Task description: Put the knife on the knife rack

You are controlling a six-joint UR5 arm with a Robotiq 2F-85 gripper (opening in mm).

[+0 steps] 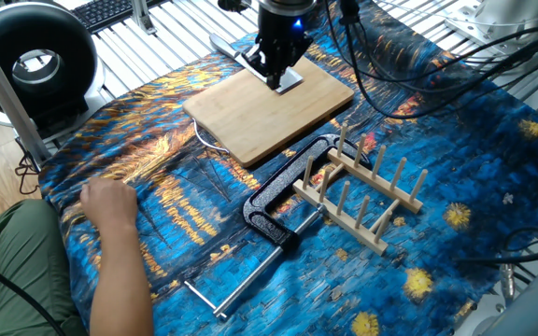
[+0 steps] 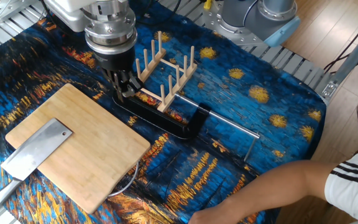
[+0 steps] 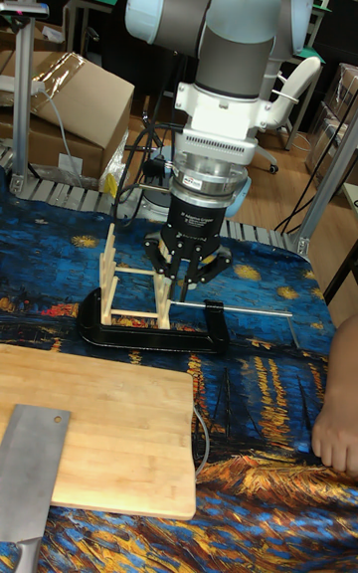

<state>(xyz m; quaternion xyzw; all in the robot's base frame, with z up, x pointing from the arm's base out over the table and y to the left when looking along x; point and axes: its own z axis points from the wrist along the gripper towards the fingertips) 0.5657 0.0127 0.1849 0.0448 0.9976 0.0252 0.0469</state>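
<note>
Tall fixed view shows the gripper (image 3: 185,286) with jaws pressed together, empty — the knife (image 3: 30,474) lies flat on the cutting board (image 2: 92,158). Closing on that thin blade may slip, and a person's hand (image 1: 108,203) rests on the worktop (image 1: 493,187) well away from the knife rack (image 2: 165,74) and the gripper.

The gripper (image 1: 275,77) hides part of the knife (image 1: 290,80) in one view.
</note>
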